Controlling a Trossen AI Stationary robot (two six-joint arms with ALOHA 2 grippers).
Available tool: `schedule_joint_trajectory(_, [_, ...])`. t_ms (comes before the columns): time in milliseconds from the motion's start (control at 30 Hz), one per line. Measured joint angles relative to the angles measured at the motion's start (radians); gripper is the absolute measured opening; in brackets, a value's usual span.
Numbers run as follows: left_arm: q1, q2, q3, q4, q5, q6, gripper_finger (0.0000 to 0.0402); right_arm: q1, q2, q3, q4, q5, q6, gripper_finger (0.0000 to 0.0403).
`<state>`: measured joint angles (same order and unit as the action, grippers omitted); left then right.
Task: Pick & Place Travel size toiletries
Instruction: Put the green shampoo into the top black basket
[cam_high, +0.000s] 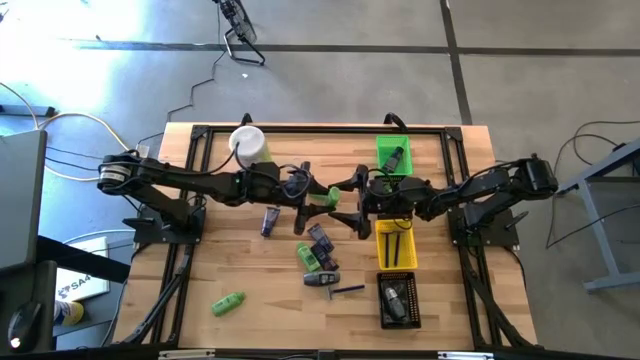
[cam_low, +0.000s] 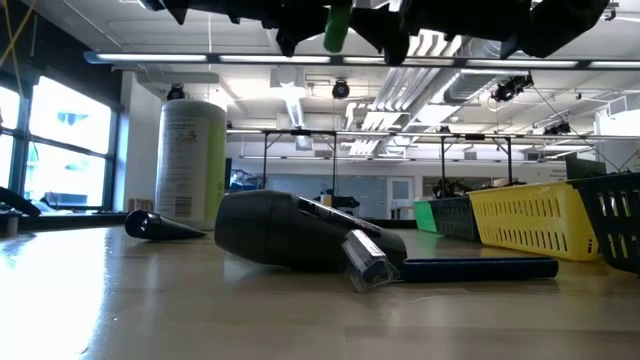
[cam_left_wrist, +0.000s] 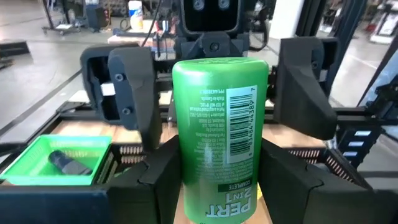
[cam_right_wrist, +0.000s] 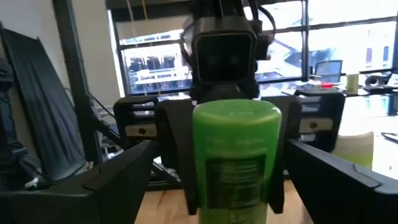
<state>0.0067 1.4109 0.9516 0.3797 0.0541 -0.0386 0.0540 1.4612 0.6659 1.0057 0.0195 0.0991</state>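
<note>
Gripping a green Pert bottle (cam_left_wrist: 219, 143) above the desk (cam_high: 200, 280), the left gripper (cam_high: 322, 196) faces the right gripper (cam_high: 345, 203). The right fingers (cam_right_wrist: 112, 177) stand spread wide on either side of the bottle, not touching it.

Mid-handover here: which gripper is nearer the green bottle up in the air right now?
Left. The left gripper is shut on the green bottle, holding it above the table. The right gripper faces it with its fingers open on either side of the bottle, not yet closed.
</note>
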Motion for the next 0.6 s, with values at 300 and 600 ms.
schedule_joint_trajectory(300, [0.0, 0.017, 0.001, 0.021, 0.0, -0.025, 0.0175, 0.0, 0.0, 0.0, 0.008, -0.023, -0.026, 0.0348])
schedule_joint_trajectory(600, [0.0, 0.016, 0.001, 0.016, 0.0, -0.023, 0.0175, 0.0, 0.0, 0.0, 0.008, -0.022, -0.026, 0.031])
